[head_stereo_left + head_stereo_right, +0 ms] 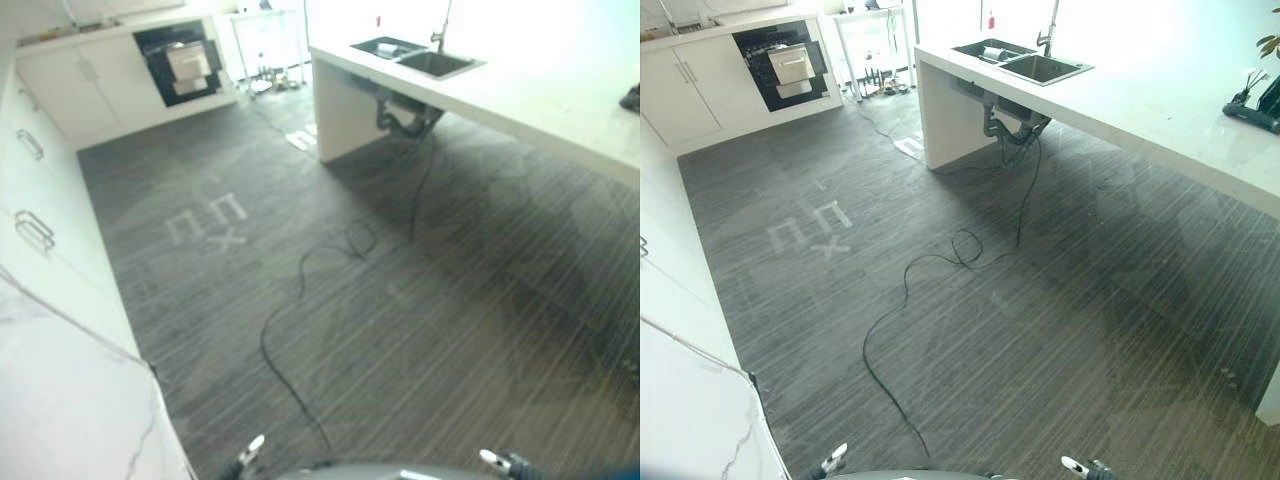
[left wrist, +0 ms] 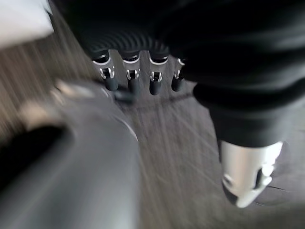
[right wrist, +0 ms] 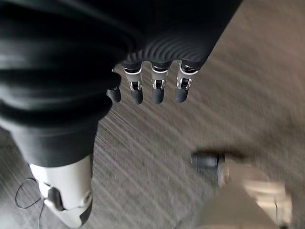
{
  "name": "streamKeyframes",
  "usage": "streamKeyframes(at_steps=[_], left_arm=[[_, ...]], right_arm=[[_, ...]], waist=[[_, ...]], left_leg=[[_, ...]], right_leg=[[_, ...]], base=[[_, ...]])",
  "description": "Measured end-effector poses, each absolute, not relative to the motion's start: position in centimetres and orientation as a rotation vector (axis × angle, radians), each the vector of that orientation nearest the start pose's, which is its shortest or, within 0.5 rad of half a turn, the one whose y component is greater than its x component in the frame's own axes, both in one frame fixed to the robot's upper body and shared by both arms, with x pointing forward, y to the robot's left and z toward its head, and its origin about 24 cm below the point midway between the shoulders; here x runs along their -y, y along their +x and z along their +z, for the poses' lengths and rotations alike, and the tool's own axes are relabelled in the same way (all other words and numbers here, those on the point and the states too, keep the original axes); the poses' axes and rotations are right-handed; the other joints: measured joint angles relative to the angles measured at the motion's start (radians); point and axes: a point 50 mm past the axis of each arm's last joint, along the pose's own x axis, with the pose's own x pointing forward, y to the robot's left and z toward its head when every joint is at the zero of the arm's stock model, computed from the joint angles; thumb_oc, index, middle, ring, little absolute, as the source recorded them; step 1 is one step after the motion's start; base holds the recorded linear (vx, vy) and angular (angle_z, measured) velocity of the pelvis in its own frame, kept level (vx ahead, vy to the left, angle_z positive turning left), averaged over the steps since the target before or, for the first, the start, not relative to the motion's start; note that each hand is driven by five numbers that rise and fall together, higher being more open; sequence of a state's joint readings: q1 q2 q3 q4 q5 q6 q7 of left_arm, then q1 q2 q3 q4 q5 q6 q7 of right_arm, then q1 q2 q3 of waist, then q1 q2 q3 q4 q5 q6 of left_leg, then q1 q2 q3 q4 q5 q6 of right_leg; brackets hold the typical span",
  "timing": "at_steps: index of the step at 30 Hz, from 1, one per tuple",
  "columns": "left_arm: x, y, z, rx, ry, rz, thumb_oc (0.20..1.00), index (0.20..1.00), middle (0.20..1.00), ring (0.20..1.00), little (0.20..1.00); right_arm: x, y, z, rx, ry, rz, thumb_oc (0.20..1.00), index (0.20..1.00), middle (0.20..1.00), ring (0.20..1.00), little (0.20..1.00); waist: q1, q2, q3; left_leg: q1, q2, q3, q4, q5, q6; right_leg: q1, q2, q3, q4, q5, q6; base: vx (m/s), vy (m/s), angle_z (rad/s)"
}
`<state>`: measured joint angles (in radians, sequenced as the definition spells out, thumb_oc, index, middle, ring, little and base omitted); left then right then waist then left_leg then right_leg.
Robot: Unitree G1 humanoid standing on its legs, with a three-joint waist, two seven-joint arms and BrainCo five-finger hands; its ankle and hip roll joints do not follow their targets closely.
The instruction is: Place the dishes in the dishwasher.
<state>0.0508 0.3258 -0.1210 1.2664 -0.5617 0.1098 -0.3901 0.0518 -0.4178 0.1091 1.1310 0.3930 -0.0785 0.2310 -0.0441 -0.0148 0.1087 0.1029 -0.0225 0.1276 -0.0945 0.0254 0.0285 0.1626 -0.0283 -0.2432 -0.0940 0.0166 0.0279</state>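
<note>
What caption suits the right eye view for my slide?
Kitchen ahead: a white counter with a sink on the right, an open dishwasher in the far cabinets, grey floor between.

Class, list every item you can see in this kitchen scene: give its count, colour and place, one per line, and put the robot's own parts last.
Sink: one double basin, dark, set in the white counter at the far right.
Tap: one, metallic, behind the sink.
Counter: one, white, along the right side.
Built-in appliance: one, black with a pale front panel, in the far wall cabinets.
Cabinets: white row with metal handles, along the left.
Floor markings: pale shapes on the grey striped floor, middle left.
Plant: one, in a dark holder at the counter's right edge.
Left hand: fingers straight, over the floor, holding nothing.
Right hand: fingers straight, over the floor, holding nothing.
</note>
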Motion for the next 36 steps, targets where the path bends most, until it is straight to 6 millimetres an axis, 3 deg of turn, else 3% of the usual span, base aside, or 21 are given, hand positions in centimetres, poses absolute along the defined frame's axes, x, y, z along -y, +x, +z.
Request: streamKeyframes(at_steps=[2, 4, 8, 16, 17, 18, 19, 20, 21, 22, 23, 25, 27, 29, 31, 32, 33, 36], left_arm=[[-24.0, 9.7, -15.0, -1.075, -0.327, 0.06, 1.0, 1.0, 1.0, 1.0, 1.0], [-22.8, 11.5, -14.7, -1.016, -0.239, 0.016, 1.0, 1.0, 1.0, 1.0, 1.0], [-22.9, 11.3, -14.8, -1.039, -0.109, 0.014, 1.0, 1.0, 1.0, 1.0, 1.0], [-23.0, 11.3, -14.9, -1.041, -0.07, 0.072, 1.0, 1.0, 1.0, 1.0, 1.0], [-22.8, 11.6, -14.8, -1.023, -0.091, 0.083, 1.0, 1.0, 1.0, 1.0, 1.0], [-22.7, 11.7, -14.8, -1.009, -0.098, 0.089, 1.0, 1.0, 1.0, 1.0, 1.0], [-22.6, 12.8, -14.4, -0.957, -0.128, 0.113, 1.0, 1.0, 1.0, 1.0, 1.0], [-22.7, 14.5, -13.7, -0.882, -0.147, 0.119, 1.0, 1.0, 1.0, 1.0, 1.0], [-22.6, 15.7, -13.1, -0.833, -0.142, 0.101, 1.0, 1.0, 1.0, 1.0, 1.0], [-23.1, 14.2, -13.7, -0.891, -0.135, 0.104, 1.0, 1.0, 1.0, 1.0, 1.0], [-22.9, 13.3, -14.0, -0.911, -0.142, 0.098, 1.0, 1.0, 1.0, 1.0, 1.0], [-21.7, 12.2, -14.8, -0.949, -0.186, 0.082, 1.0, 1.0, 1.0, 1.0, 1.0], [-21.3, 11.7, -15.2, -0.99, -0.206, 0.081, 1.0, 1.0, 1.0, 1.0, 1.0], [-21.4, 11.9, -15.1, -0.984, -0.207, 0.071, 1.0, 1.0, 1.0, 1.0, 1.0], [-21.4, 12.2, -15.0, -0.972, -0.218, 0.079, 1.0, 1.0, 1.0, 1.0, 1.0], [-21.7, 12.3, -14.9, -0.969, -0.214, 0.084, 1.0, 1.0, 1.0, 1.0, 1.0], [-21.5, 12.8, -14.8, -0.96, -0.209, 0.07, 1.0, 1.0, 1.0, 1.0, 1.0], [-22.2, 13.9, -14.2, -0.941, -0.129, 0.002, 1.0, 1.0, 1.0, 1.0, 1.0]], right_arm=[[25.3, 13.1, -13.3, -0.931, 0.078, -0.058, 1.0, 1.0, 1.0, 1.0, 1.0], [23.0, 12.9, -14.0, -0.95, 0.099, 0.004, 1.0, 1.0, 1.0, 1.0, 1.0], [23.0, 12.0, -14.4, -0.984, 0.082, 0.016, 1.0, 1.0, 1.0, 1.0, 1.0], [23.0, 12.1, -14.4, -0.977, 0.088, 0.031, 1.0, 1.0, 1.0, 1.0, 1.0], [23.0, 12.1, -14.4, -0.977, 0.09, 0.037, 1.0, 1.0, 1.0, 1.0, 1.0], [23.0, 12.2, -14.3, -0.974, 0.094, 0.045, 1.0, 1.0, 1.0, 1.0, 1.0], [23.0, 12.9, -14.1, -0.957, 0.098, 0.048, 1.0, 1.0, 1.0, 1.0, 1.0], [23.2, 14.2, -13.6, -0.913, 0.124, 0.023, 1.0, 1.0, 1.0, 1.0, 1.0], [23.6, 14.9, -13.5, -0.905, 0.141, -0.012, 1.0, 1.0, 1.0, 1.0, 1.0], [23.4, 15.2, -13.5, -0.906, 0.149, -0.002, 1.0, 1.0, 1.0, 1.0, 1.0], [23.6, 15.6, -13.2, -0.89, 0.139, 0.001, 1.0, 1.0, 1.0, 1.0, 1.0], [24.9, 15.2, -13.0, -0.902, 0.118, -0.025, 1.0, 1.0, 1.0, 1.0, 1.0], [24.9, 13.7, -13.6, -0.943, 0.132, -0.035, 1.0, 1.0, 1.0, 1.0, 1.0], [25.2, 12.5, -13.9, -0.983, 0.131, -0.051, 1.0, 1.0, 1.0, 1.0, 1.0], [25.4, 12.4, -14.0, -0.996, 0.126, -0.064, 1.0, 1.0, 1.0, 1.0, 1.0], [25.4, 11.5, -14.3, -1.026, 0.127, -0.069, 1.0, 1.0, 1.0, 1.0, 1.0], [25.6, 11.3, -14.3, -1.031, 0.117, -0.075, 1.0, 1.0, 1.0, 1.0, 1.0], [23.9, 10.7, -14.8, -1.026, 0.143, -0.06, 1.0, 1.0, 1.0, 1.0, 1.0]], waist=[[0.014, 0.0, 0.003], [0.019, 0.001, 0.017], [0.019, -0.013, 0.031], [0.021, -0.002, 0.038], [0.021, 0.009, 0.046], [0.022, -0.003, 0.045], [0.024, -0.018, 0.064], [0.031, -0.024, 0.097], [0.058, -0.018, 0.145], [0.078, -0.033, 0.157], [0.079, -0.006, 0.157], [0.078, 0.068, 0.165], [0.075, 0.064, 0.171], [0.072, 0.044, 0.173], [0.078, 0.018, 0.16], [0.076, -0.008, 0.137], [0.076, 0.016, 0.124], [0.063, -0.022, 0.082]], left_leg=[[-0.002, 0.0, 0.003, 0.0, 0.0, 0.0], [-0.015, 0.0, -0.002, 0.0, 0.005, 0.003], [-0.013, 0.001, -0.01, 0.0, 0.002, -0.002], [-0.013, 0.002, -0.026, 0.017, 0.006, -0.007], [-0.031, 0.003, -0.035, 0.062, -0.004, -0.036], [-0.058, 0.001, -0.038, 0.108, -0.008, -0.066], [-0.153, -0.004, -0.033, 0.27, -0.006, -0.081], [-0.386, 0.01, -0.037, 0.652, 0.033, -0.137], [-0.564, 0.056, -0.042, 0.922, 0.159, -0.168], [-0.588, 0.078, 0.015, 0.777, 0.103, -0.114], [-0.588, 0.099, 0.024, 0.626, 0.095, -0.111], [-0.501, 0.154, 0.018, 0.122, 0.105, -0.136], [-0.488, 0.182, 0.084, 0.093, 0.105, -0.135], [-0.465, 0.199, 0.135, 0.168, 0.091, -0.109], [-0.349, 0.116, 0.122, 0.181, 0.071, -0.073], [-0.256, 0.022, 0.154, 0.154, 0.049, -0.008], [-0.198, 0.012, 0.153, 0.1, 0.093, 0.101], [-0.105, -0.041, 0.118, 0.038, 0.077, 0.157]], right_leg=[[0.0, -0.001, -0.001, 0.001, 0.0, -0.001], [-0.01, 0.0, -0.006, 0.006, 0.0, 0.0], [-0.005, 0.001, -0.013, 0.006, -0.009, -0.001], [0.004, 0.007, -0.017, 0.006, -0.016, -0.005], [0.004, 0.017, -0.015, 0.011, -0.04, -0.011], [0.004, 0.012, -0.008, 0.006, -0.054, -0.03], [-0.022, 0.012, -0.011, 0.038, -0.068, -0.06], [-0.094, 0.0, 0.006, 0.156, -0.11, -0.101], [-0.094, 0.009, 0.01, 0.205, -0.131, -0.109], [-0.066, 0.002, 0.012, 0.195, -0.137, -0.1], [-0.049, 0.02, 0.016, 0.191, -0.145, -0.099], [-0.016, 0.082, 0.013, 0.184, -0.149, -0.095], [0.018, 0.084, 0.004, 0.181, -0.165, -0.068], [0.063, 0.069, 0.017, 0.182, -0.198, -0.039], [0.138, 0.04, 0.051, 0.128, -0.209, -0.023], [0.179, 0.003, 0.038, 0.129, -0.233, 0.024], [0.155, 0.005, 0.034, 0.235, -0.26, 0.06], [-0.016, -0.089, 0.009, 0.708, -0.244, 0.091]], base=[[0.0, -0.024, 0.02], [0.05, -0.093, 0.07], [0.07, -0.115, 0.06], [0.04, -0.115, 0.05], [0.05, -0.211, 0.29], [0.06, -0.182, 0.47], [0.13, -0.124, 0.73], [0.19, 0.011, 0.55], [0.4, 0.132, 0.11], [0.5, 0.201, -0.31], [0.65, 0.295, -0.32], [0.5, 0.303, -0.22], [0.36, 0.336, -0.03], [0.44, 0.444, -0.04], [0.56, 0.539, -0.36], [0.32, 0.377, -0.35], [0.3, 0.407, -0.17], [0.19, 0.278, 0.27]])
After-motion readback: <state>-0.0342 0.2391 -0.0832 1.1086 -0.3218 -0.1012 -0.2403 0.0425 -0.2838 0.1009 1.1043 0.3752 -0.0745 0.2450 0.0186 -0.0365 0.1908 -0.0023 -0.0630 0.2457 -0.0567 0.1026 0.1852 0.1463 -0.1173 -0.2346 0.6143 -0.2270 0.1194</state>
